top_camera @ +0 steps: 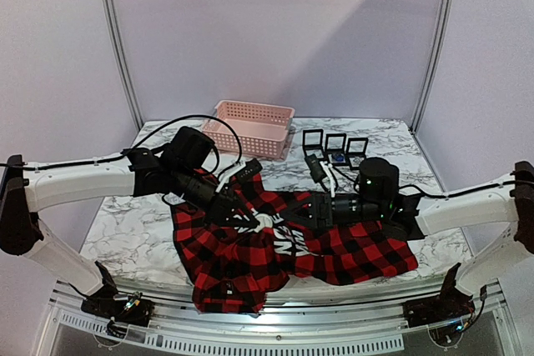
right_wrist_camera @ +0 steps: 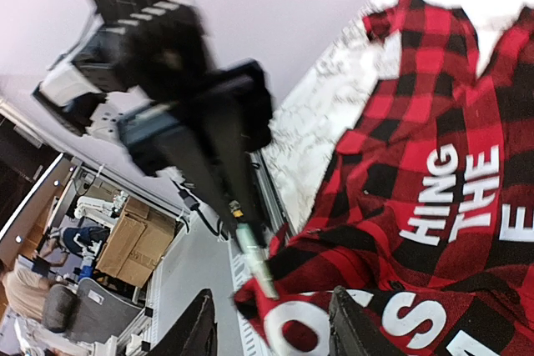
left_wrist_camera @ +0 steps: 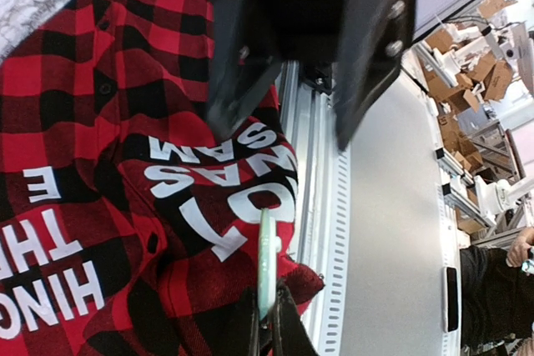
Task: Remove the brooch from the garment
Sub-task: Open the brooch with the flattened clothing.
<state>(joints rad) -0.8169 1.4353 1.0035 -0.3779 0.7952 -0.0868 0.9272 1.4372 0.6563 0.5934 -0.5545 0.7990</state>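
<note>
Brooch (left_wrist_camera: 266,256) (pale green, edge-on) is being pinched by the left pincer (left_wrist_camera: 266,302), garment (left_wrist_camera: 83,122) lying just beneath; right pincer (right_wrist_camera: 274,318) is gaping nearby.

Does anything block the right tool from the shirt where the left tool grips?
Nothing visible does. The right tool stands open facing the shirt, where the left tool pinches a thin pale piece.
</note>
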